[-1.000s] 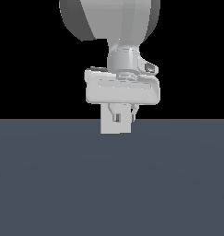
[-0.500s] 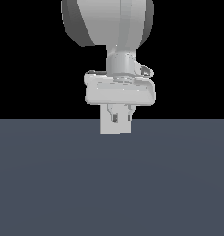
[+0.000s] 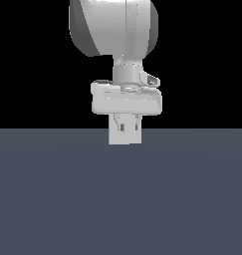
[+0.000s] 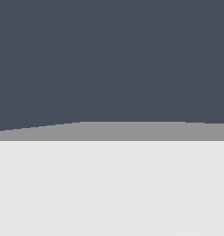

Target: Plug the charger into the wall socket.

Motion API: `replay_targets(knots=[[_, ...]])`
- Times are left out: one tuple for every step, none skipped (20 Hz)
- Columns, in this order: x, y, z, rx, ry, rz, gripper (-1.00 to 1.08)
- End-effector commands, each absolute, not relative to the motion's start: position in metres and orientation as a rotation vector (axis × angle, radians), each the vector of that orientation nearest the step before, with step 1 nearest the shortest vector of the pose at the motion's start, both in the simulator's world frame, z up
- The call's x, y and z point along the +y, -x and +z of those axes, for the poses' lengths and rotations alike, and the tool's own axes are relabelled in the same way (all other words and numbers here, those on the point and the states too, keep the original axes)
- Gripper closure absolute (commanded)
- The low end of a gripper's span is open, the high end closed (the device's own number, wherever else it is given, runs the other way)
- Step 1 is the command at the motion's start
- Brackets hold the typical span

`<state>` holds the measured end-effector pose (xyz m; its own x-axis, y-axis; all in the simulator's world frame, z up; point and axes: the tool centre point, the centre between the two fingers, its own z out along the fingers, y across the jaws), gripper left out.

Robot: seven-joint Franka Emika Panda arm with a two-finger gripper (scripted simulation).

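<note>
Hanging from the arm at twelve o'clock in the exterior view, one gripper (image 3: 125, 130) points straight down. We see a white block behind and below its fingers, likely the wall socket, but we cannot tell whether the fingers are clamped on the charger. We count one arm (image 3: 115, 27), a large pale grey housing above the gripper's wide body. Below, one flat slate-grey floor (image 3: 120, 199) fills the lower half. In the wrist view, a broad white surface (image 4: 111, 189) with a grey edge covers the near half; we cannot identify it.
</note>
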<state>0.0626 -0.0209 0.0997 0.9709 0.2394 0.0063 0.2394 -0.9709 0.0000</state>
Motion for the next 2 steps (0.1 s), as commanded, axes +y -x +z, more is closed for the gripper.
replay_targets(knots=[[-0.0206, -0.065, 0.1, -0.378, 3.118, -0.01, 1.08], [-0.0206, -0.0651, 0.1, -0.378, 3.118, -0.01, 1.08]])
